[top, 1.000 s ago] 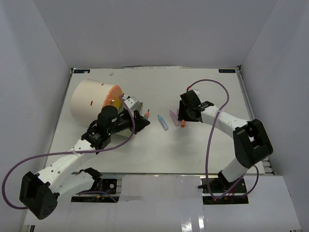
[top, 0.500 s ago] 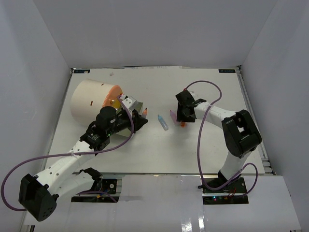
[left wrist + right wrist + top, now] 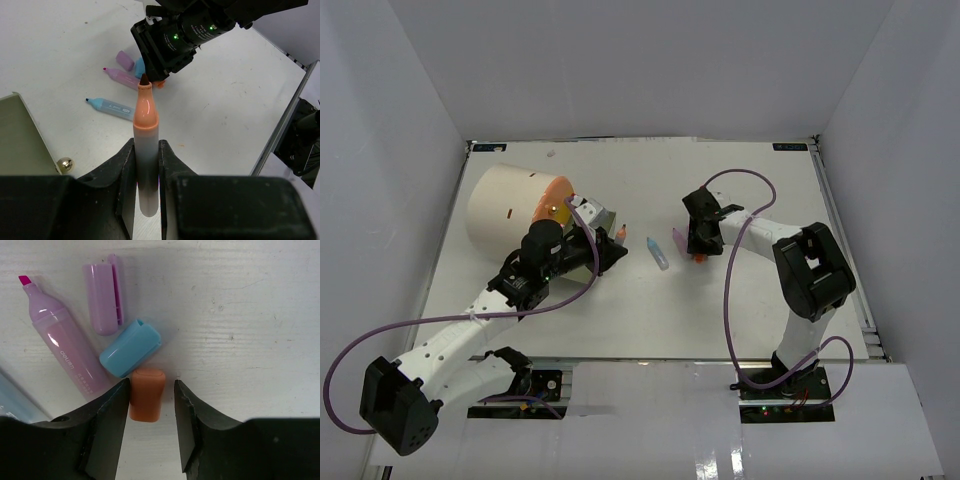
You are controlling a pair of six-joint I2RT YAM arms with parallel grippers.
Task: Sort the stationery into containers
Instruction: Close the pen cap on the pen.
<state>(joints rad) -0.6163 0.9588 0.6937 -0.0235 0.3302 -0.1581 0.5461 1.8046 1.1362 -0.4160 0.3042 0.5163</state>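
Observation:
My left gripper is shut on a grey-bodied highlighter with an orange tip, held upright just right of the cream cylinder container with its orange face. My right gripper is open, low over the table, with its jaws on either side of a small orange cap. The left jaw is at the cap's side and there is a gap on the right. A blue cap, a purple cap and an uncapped purple highlighter lie just beyond it.
An uncapped blue highlighter lies between the two grippers and also shows in the left wrist view. An open drawer panel with a brass knob juts from the container beside my left gripper. White walls enclose the table.
My right gripper has moved down onto the cluster of caps, and its arm has folded in behind it. My left gripper with the highlighter has barely moved.

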